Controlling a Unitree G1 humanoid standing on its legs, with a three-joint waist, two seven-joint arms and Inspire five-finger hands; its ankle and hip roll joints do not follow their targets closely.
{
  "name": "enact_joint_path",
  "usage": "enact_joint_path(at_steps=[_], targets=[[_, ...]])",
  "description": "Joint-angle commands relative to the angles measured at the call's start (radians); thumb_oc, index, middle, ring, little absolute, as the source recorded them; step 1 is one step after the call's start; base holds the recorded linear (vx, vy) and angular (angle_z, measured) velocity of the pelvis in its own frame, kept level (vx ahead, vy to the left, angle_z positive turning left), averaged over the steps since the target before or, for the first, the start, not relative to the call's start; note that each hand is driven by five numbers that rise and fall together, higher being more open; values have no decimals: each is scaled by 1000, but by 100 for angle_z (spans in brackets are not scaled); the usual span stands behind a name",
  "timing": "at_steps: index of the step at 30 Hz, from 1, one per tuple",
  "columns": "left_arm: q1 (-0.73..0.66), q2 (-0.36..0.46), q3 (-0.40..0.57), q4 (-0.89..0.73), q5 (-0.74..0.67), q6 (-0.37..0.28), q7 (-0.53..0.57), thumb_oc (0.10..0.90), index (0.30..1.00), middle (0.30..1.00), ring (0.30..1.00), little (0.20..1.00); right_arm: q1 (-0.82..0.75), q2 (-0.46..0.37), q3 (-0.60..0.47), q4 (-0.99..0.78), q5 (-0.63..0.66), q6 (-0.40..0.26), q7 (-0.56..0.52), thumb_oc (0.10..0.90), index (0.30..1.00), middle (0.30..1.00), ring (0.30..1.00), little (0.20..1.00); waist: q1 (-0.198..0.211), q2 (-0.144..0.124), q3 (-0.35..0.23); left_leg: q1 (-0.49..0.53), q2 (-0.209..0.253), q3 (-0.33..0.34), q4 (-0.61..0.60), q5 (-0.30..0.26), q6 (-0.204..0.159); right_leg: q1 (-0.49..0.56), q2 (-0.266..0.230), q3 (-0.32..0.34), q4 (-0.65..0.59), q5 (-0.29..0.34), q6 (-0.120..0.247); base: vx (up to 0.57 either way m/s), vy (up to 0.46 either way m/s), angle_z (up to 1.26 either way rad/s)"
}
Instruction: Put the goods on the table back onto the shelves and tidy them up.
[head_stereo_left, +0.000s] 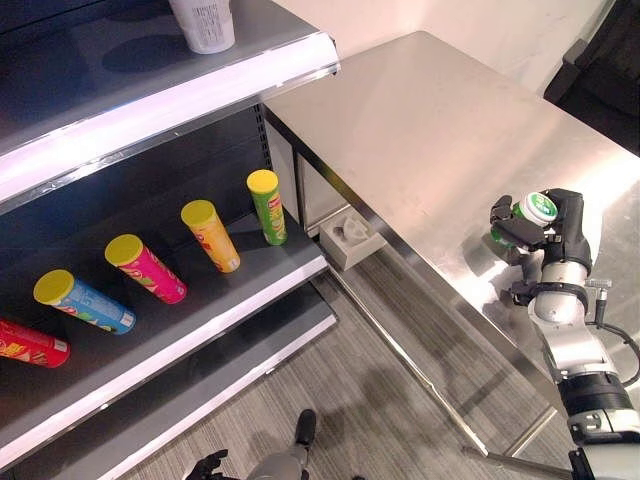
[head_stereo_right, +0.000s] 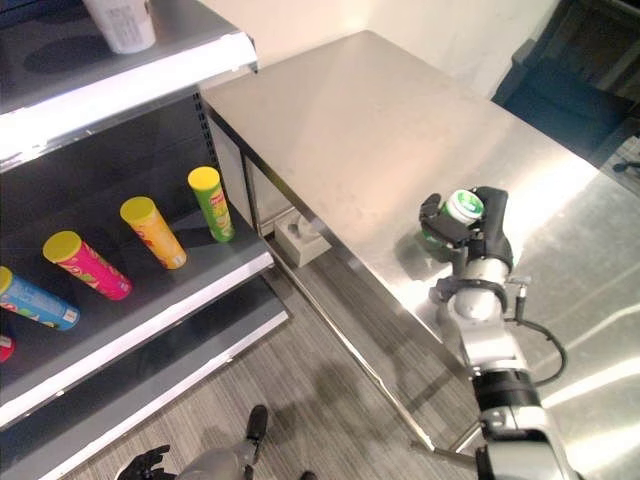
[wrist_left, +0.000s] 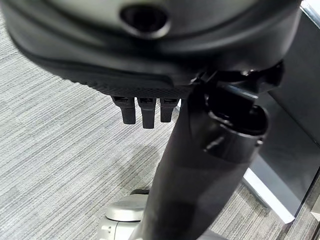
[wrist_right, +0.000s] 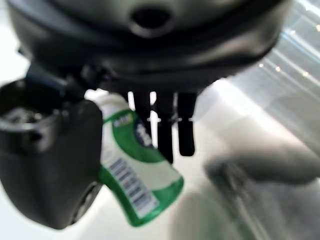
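My right hand is shut on a small green and white bottle with a white cap, holding it just above the near edge of the steel table. In the right wrist view the thumb presses the bottle against the fingers. On the middle shelf stand several snack tubes with yellow lids: green, orange, pink, blue and red. My left hand hangs low near the floor, its fingers relaxed and holding nothing.
A white tub stands on the top shelf. A small white box sits on the floor between the shelf unit and the table. Grey carpet runs between the two. A dark chair stands past the table's far right.
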Motion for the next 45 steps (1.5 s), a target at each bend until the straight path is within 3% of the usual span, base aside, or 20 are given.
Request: enact_joint_path(at_steps=[1,6,14,23,26,27,28,29,36,38,40,45], targets=[[-15,36,-4,9,4,-12,11,800,900,900,900,900,-63,-182,-65,-151,-27,-88,-23,400,300,300,300,300,2,10,-59,110,55,14,3,-143,-69,-69,-6,-19,9,61,40,-44,-30,-3],[-17,45,5,1,3,-13,-3,800,900,900,900,900,-81,-240,-99,-295,27,-146,22,400,300,300,300,300,0,-1,-71,112,63,15,3,-133,-79,-66,3,-18,10,58,36,-70,-51,-1],[-26,58,-6,8,2,-22,-26,800,900,900,900,900,-230,-319,-46,-428,160,-230,88,400,300,300,300,300,21,-14,-83,87,76,2,3,-96,-109,-62,19,-41,6,51,24,-84,-64,7],[-41,85,-8,36,-8,-35,-41,800,900,900,900,900,-491,-337,131,-471,499,-331,212,400,300,300,300,300,75,-2,-69,21,87,-55,12,-28,-151,-63,38,-91,5,39,5,-109,-69,28],[-43,91,-16,39,-5,-41,-47,800,900,900,900,900,-532,-349,175,-470,581,-342,257,400,300,300,300,300,84,-1,-56,3,92,-42,37,-23,-161,-54,30,-117,5,38,3,-120,-30,43],[-59,98,-25,42,-1,-41,-49,800,900,900,900,900,-565,-373,207,-470,616,-337,274,400,300,300,300,300,73,-5,-40,-26,114,32,88,-26,-158,-59,17,-142,5,46,0,-165,-1,42],[-60,96,-25,42,-1,-41,-49,800,900,900,900,900,-570,-375,211,-468,617,-338,274,400,300,300,300,300,71,-3,-43,-34,114,31,91,-23,-156,-65,18,-144,5,50,1,-182,9,80],[-60,103,-22,37,3,-38,-53,800,900,900,900,900,-610,-379,254,-468,640,-335,291,400,300,300,300,300,75,-11,-40,-24,147,82,128,-50,-147,-70,3,-163,7,58,-2,-81,13,99],[-77,87,-27,60,-11,-40,-35,800,900,900,900,900,-819,-324,454,-413,685,-320,320,400,300,300,300,300,61,-25,-53,84,241,46,169,-116,-167,-94,-50,-210,12,91,6,-42,44,37],[-77,82,-32,60,-27,-43,-32,800,900,900,900,900,-859,-304,497,-398,700,-320,326,400,300,300,300,300,52,-14,-60,135,268,55,161,-139,-181,-102,-57,-233,18,89,8,-5,103,82],[-65,77,-36,54,-22,-40,-36,800,900,900,900,900,-888,-306,514,-402,696,-317,322,400,300,300,300,300,46,2,-70,154,277,81,130,-128,-186,-100,-59,-248,17,92,10,28,124,24],[-40,66,-31,78,-18,-35,-37,800,900,900,900,900,-895,-242,544,-379,677,-300,327,400,300,300,300,300,71,28,-109,208,252,110,30,-120,-195,-63,-73,-272,13,103,26,109,117,17]])
